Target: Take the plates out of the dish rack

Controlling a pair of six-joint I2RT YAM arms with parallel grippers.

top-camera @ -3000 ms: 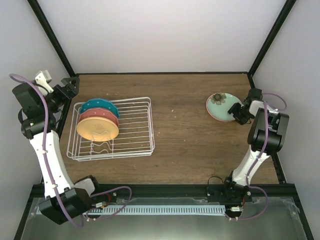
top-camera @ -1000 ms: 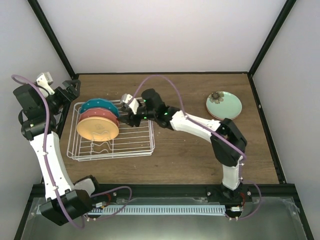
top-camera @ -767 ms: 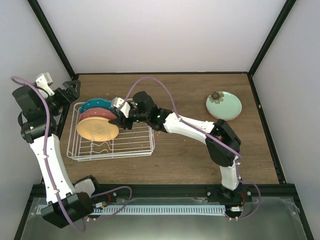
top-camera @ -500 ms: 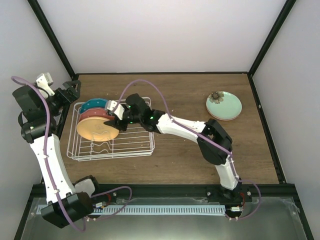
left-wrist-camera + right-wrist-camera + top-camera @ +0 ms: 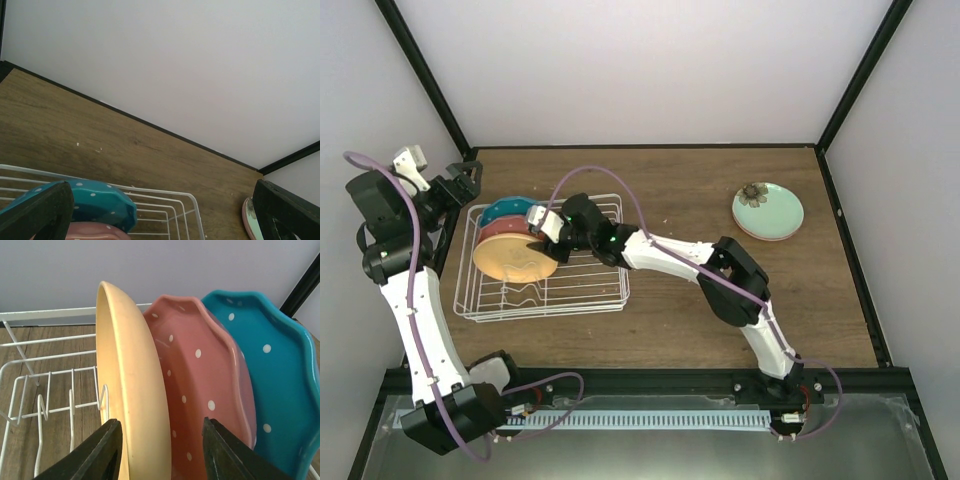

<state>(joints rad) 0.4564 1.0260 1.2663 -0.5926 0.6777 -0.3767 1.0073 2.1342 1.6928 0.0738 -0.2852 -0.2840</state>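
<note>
Dish rack (image 5: 590, 290) sits at the worktop's left side. Three plates stand upright in it: orange-yellow plate (image 5: 510, 258), dotted salmon plate (image 5: 517, 229), dotted teal plate (image 5: 508, 210). Right gripper (image 5: 548, 232) is at their right rims, fingers spread either side of the orange-yellow rim; contact unclear. Left gripper (image 5: 462, 178) is spread wide and empty by the rack's far-left corner. Mint plate (image 5: 768, 208) is stacked on the pink plate (image 5: 758, 237) near the far-right corner.
</note>
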